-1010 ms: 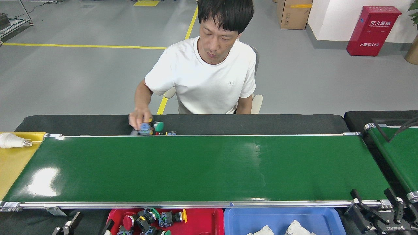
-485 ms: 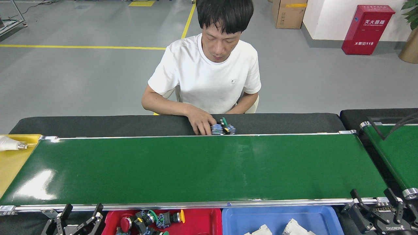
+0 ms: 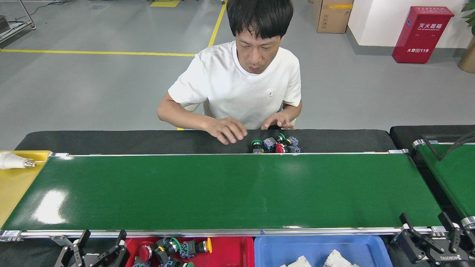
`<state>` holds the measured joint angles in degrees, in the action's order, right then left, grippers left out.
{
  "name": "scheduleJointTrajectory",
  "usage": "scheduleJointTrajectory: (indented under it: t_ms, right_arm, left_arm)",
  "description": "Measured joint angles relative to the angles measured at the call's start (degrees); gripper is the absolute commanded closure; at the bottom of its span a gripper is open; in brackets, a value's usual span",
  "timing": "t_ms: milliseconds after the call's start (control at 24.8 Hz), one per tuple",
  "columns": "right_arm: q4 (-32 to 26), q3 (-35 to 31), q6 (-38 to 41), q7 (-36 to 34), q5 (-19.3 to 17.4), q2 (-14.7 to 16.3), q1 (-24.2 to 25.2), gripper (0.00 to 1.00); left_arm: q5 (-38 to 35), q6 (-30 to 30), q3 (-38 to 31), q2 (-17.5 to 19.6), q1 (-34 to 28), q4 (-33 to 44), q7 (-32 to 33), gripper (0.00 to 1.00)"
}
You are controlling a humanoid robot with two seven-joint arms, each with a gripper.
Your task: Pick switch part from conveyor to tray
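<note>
The conveyor [image 3: 222,191] is a wide glossy green belt with silver rails, and no part lies on it. A small heap of switch parts [image 3: 276,144] with green, red and blue pieces sits on the black pad just behind the far rail. A red tray [image 3: 230,252] at the bottom centre holds several switch parts. My left gripper [image 3: 101,239] stands open at the bottom left, beside the red tray. My right gripper [image 3: 426,222] stands open at the bottom right, near the belt's corner. Both hold nothing.
A person in a white T-shirt sits behind the belt, hands [image 3: 226,129] hovering over the black pad by the heap. A blue tray [image 3: 267,252] with white parts sits right of the red one. A yellow surface [image 3: 15,181] lies left; a narrower green belt [image 3: 454,174] lies right.
The person slid the heap of switch parts rightward along the black pad and lifted the hand off it; a second hand appeared. My left gripper has come further up into view.
</note>
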<state>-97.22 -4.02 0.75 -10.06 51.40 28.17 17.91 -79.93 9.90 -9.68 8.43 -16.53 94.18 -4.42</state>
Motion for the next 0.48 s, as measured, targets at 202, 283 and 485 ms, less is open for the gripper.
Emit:
scheduleJointTrajectory:
  t_ms: [202,283,485]
  right_arm:
    - [-2.27,-4.18,-0.04,0.00,0.00,-3.80,4.08,0.01]
    - [-2.56,-4.96,-0.04,0.00,0.03,-5.54,5.76,0.01]
    - [-2.81,-5.48,-0.04,0.00,0.64,-5.69,6.65,0.01]
  left_arm:
    - [0.02,-1.85,-0.18,0.69,-0.02,1.70,-0.21,0.00]
    - [0.02,-1.91,-0.28,1.74,-0.03,2.41,-0.21,0.00]
    - [0.07,-2.02,-1.50,2.07,-1.76,3.60,-0.11,0.00]
